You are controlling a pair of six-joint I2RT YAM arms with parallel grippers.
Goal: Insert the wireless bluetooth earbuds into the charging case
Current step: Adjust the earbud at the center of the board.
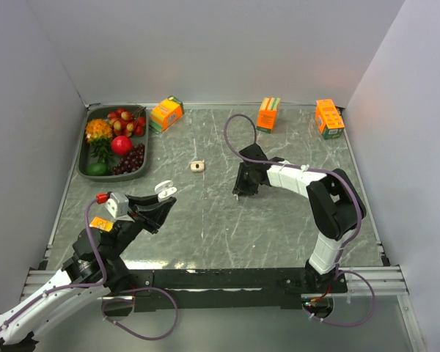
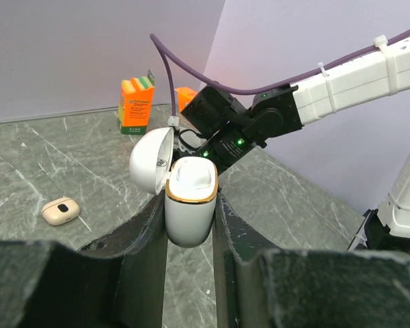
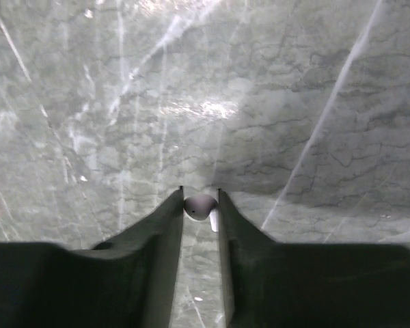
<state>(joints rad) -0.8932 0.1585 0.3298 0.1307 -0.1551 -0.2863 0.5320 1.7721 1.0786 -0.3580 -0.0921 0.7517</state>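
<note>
Left gripper: fingers clamped on the white charging case, gold-rimmed, lid hinged open, raised over the left half of the table. Right gripper: fingers opening around one white earbud at mid-table, shown only by its own wrist view. Tan case: lies shut, apart, toward the far edge. Far-left tray: fruit.

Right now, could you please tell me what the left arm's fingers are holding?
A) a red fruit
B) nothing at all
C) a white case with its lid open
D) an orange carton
C: the left wrist view shows the left fingers clamped on either side of a white charging case, its lid swung open.
</note>
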